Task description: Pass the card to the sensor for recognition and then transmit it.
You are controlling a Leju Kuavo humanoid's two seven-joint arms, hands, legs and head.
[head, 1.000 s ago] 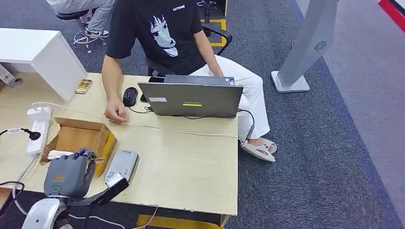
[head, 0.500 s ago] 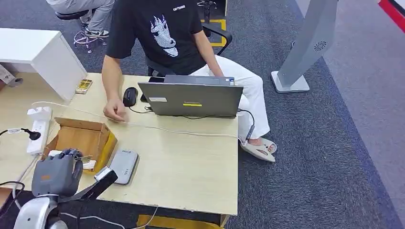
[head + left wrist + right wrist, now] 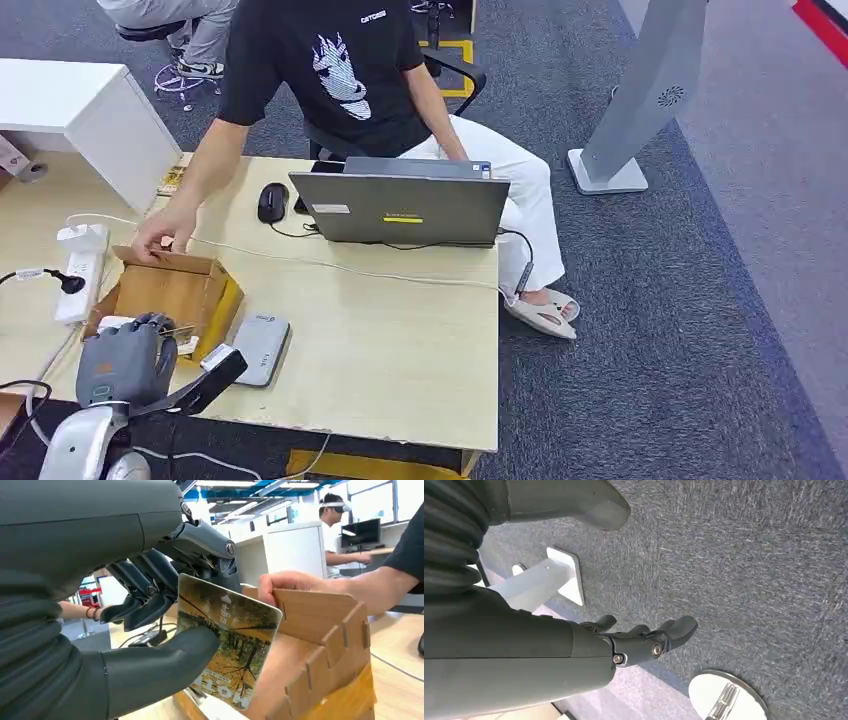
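Pale wood-grain laminate tabletop (image 3: 400,340) stands on grey short-pile carpet. Left hand (image 3: 125,362) pinches a glossy rectangular card printed with an autumn forest scene (image 3: 227,640) between thick thumb and darker fingers (image 3: 145,587), the card tilted. Immediately beyond the card sits an open brown corrugated cardboard box with notched edges (image 3: 172,290); a person's hand (image 3: 160,232) grips its far rim. Beside the left hand lies a flat silver-grey rounded rectangular sensor (image 3: 261,346). Right hand (image 3: 644,642) hangs over carpet, fingers loosely curled, holding nothing.
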